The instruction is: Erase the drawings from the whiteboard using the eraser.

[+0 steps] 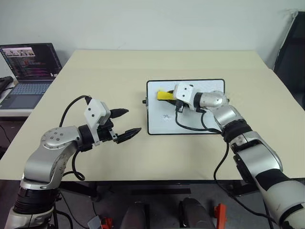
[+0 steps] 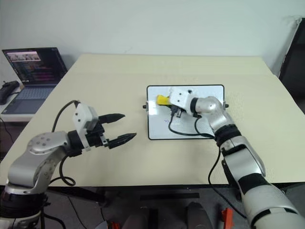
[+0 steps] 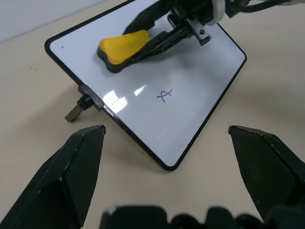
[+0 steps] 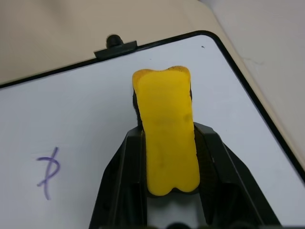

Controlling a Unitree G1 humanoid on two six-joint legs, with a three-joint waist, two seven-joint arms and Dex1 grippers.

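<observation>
The whiteboard (image 1: 190,121) lies flat on the beige table, right of centre. My right gripper (image 1: 167,96) is shut on the yellow eraser (image 1: 165,96), which sits over the board's far left part. In the right wrist view the eraser (image 4: 167,133) is clamped between the two black fingers (image 4: 116,176) above the white surface. One small drawing, a thin blue loop (image 3: 164,95), shows in the board's near left part. My left gripper (image 1: 125,122) hovers open over the table left of the board, with nothing between its fingers (image 3: 66,176).
An open laptop (image 1: 28,71) stands on a side surface at the far left. A black cable (image 1: 190,126) from my right wrist trails across the board. A small black knob (image 3: 78,109) sticks out of the board's left edge.
</observation>
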